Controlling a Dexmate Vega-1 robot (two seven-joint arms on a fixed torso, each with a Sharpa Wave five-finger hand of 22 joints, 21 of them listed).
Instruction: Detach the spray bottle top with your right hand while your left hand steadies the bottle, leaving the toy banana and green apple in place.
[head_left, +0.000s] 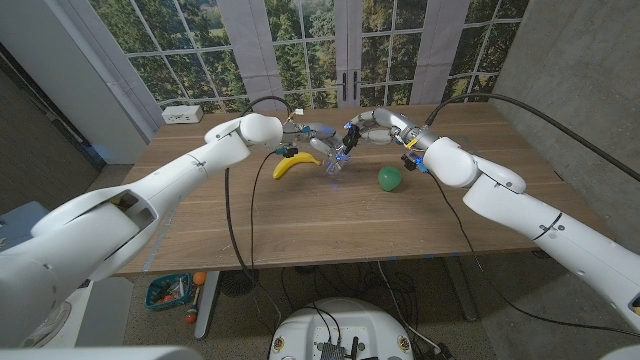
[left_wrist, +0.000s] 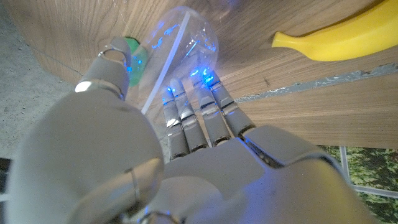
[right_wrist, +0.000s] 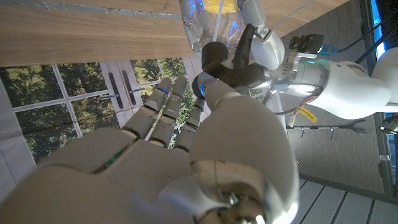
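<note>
left hand (head_left: 318, 143) wraps its fingers (left_wrist: 198, 118) round the clear spray bottle (head_left: 334, 164), held tilted over mid-table between the toy banana (head_left: 295, 165) and green apple (head_left: 389, 179). right hand (head_left: 352, 135) pinches the bottle's black top (right_wrist: 214, 56).

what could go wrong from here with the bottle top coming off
1. The clear spray bottle looks slick; in the left wrist view the left hand has its fingers on it, so it may twist with the top.
2. The right hand is at the black top; a slip could tip the bottle.
3. The toy banana lies close beside the bottle and could get knocked.
</note>
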